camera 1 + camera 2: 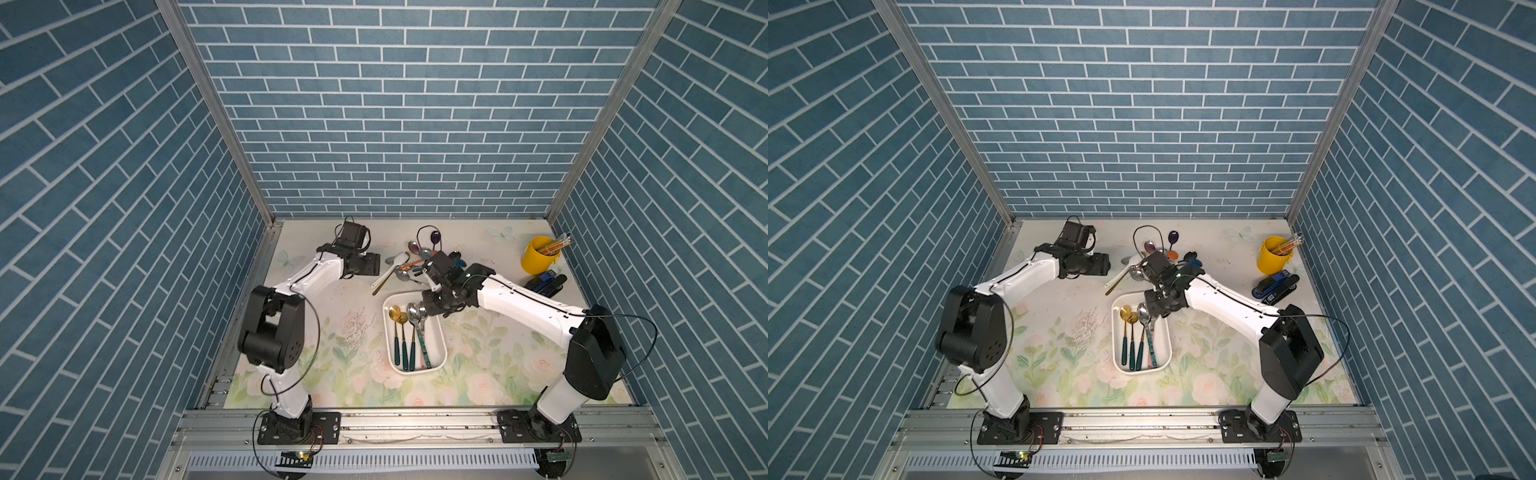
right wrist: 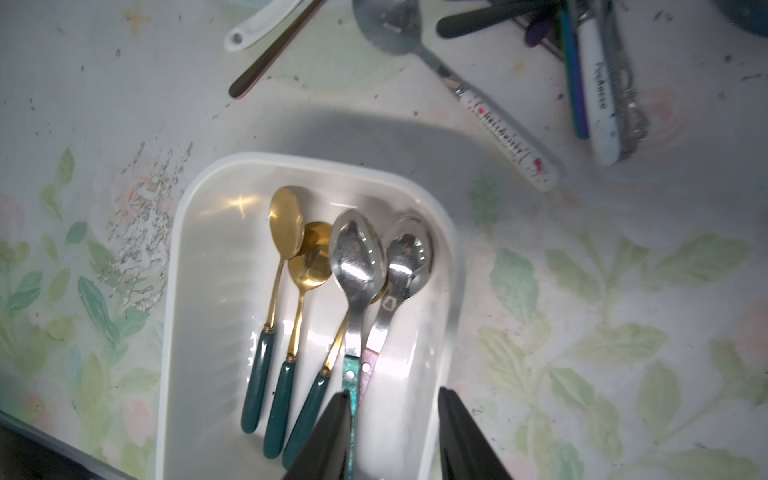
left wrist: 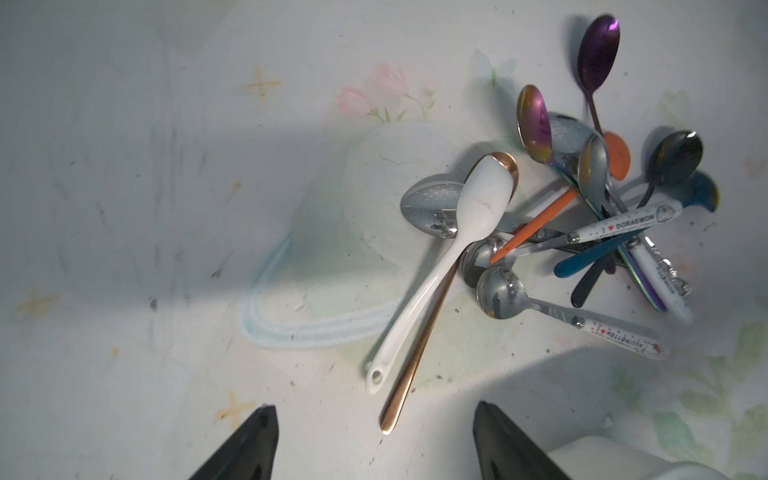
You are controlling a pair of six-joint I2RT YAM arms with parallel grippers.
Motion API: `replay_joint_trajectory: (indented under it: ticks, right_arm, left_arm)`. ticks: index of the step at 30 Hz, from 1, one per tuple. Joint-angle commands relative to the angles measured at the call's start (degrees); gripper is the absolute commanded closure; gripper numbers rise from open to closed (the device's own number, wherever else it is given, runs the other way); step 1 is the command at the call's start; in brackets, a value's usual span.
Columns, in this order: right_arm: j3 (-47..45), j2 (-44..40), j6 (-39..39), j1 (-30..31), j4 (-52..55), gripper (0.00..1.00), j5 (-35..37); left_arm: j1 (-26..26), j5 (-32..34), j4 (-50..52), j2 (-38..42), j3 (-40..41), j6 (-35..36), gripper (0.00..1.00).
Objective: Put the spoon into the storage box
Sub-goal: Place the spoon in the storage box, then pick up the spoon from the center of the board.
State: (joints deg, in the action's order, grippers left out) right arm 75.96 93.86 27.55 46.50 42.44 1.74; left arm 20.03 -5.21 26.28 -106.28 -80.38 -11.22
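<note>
The white storage box (image 1: 388, 332) (image 1: 1116, 332) (image 2: 174, 249) lies mid-table with several spoons (image 1: 405, 328) in it, gold ones with green handles and two silver ones (image 2: 357, 257). My right gripper (image 2: 394, 390) (image 1: 428, 305) hangs open over the box's far end, nothing between its fingers; a teal handle lies beside one finger. Behind the box sits a heap of loose spoons (image 1: 415, 257) (image 3: 590, 199). A white ceramic spoon (image 3: 465, 232) and a rose-gold spoon (image 3: 411, 357) stick out of it toward my open left gripper (image 3: 374, 407) (image 1: 372, 264), which holds nothing.
A yellow cup with pencils (image 1: 539, 254) stands at the back right, with a blue and black stapler (image 1: 546, 282) in front of it. Blue brick walls close in the table on three sides. A scuffed patch (image 1: 353, 328) marks the mat left of the box.
</note>
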Motion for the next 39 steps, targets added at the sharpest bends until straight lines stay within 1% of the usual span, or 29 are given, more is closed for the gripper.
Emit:
replay_joint_trajectory:
  ticks: [1,5,8,14,18,25,31,34,39]
  right_arm:
    - [-1.6,-3.5,-4.4,-2.5,2.2,0.62,1.1]
    - [-3.8,-4.7,-5.5,-4.8,2.0,0.62,0.8]
    - [-4.7,-4.8,-6.1,-5.5,1.8,0.62,0.3]
    - [-5.5,-4.4,-6.9,-6.2,1.1,0.62,0.1]
    - [-5.8,-3.9,-7.0,-6.2,0.5,0.62,-0.4]
    - [-6.4,-3.6,-6.7,-6.2,0.1,0.62,-0.6]
    - [-6.7,-3.3,-6.5,-6.3,-0.3,0.62,-1.2]
    - [-6.7,-3.2,-6.5,-6.3,-0.5,0.62,-1.2]
    - [-6.7,-2.9,-6.5,-6.3,-0.8,0.62,-1.6]
  left_arm:
    - [2.5,2.9,6.5,-5.7,-5.5,7.0,0.22]
    - [3.1,3.8,8.0,-10.9,-10.4,8.6,0.25]
    - [3.3,4.1,9.0,-13.3,-12.9,9.4,0.28]
    - [3.4,5.2,9.2,-16.0,-14.1,9.6,0.30]
    - [3.5,3.9,7.9,-17.5,-15.5,9.0,0.31]
    - [3.5,2.9,9.1,-21.7,-20.8,8.5,0.31]
    - [3.4,3.4,9.7,-23.8,-21.4,8.4,0.32]
    - [3.4,4.9,8.8,-23.5,-20.5,7.7,0.35]
    - [2.9,5.2,6.8,-22.4,-19.1,6.5,0.38]
